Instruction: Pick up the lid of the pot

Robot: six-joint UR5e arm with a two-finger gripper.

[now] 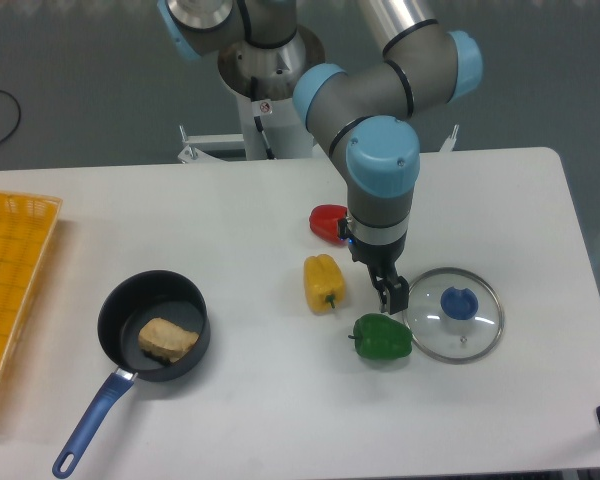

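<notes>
On my feed, the pincer (388, 292) hangs near the blue-knobbed glass lid (460, 304) — wide or narrow, I cannot tell from here.

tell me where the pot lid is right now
In the camera view, the pot lid lies on the table toward the right of the picture, blue knob up, just right of the green pepper and the gripper.

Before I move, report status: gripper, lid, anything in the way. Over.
Gripper short of the blue knob, opening unreadable. Pot lid ungripped. Green pepper right by lid's rim, may crowd a low approach.
</notes>
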